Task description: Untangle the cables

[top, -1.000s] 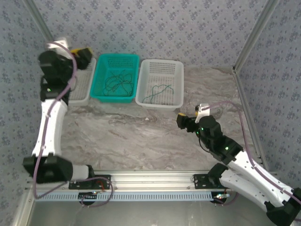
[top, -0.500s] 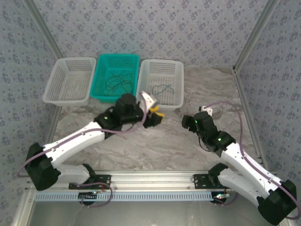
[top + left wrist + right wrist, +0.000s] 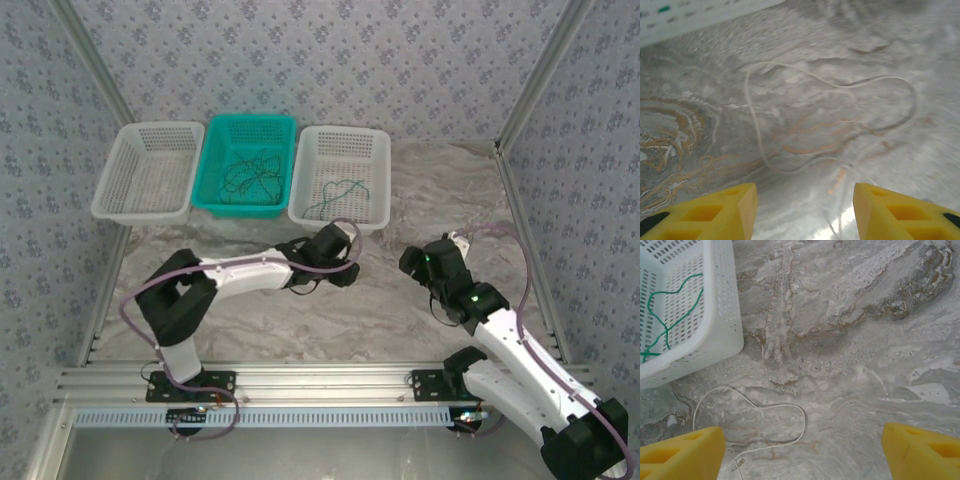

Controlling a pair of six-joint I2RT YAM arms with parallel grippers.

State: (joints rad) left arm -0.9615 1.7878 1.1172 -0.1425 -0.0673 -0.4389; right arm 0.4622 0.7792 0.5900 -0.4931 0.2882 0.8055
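Note:
A pale cable [image 3: 837, 86] lies in loose loops on the marble table, just ahead of my left gripper [image 3: 802, 215]. That gripper is open, and one thin strand runs on the table between its yellow fingers [image 3: 715, 212]. In the right wrist view the same pale cable [image 3: 783, 405] loops in front of my open right gripper [image 3: 802, 455], towards its left finger. Both grippers hover mid-table, the left gripper [image 3: 343, 265] facing the right gripper [image 3: 415, 262]. Dark green cables [image 3: 250, 172] lie bunched in the teal basket [image 3: 250, 120]. A green cable [image 3: 340, 190] lies in the right white basket [image 3: 345, 131].
A white basket [image 3: 160, 127] with nothing in it stands at the back left. The right white basket's corner [image 3: 720, 315], with the green cable [image 3: 669, 326] inside, is close to my right gripper's upper left. Metal frame posts flank the table.
My left arm has swung from the back-left basket down to the table's middle, in front of the baskets. The right gripper has shifted slightly right and turned.

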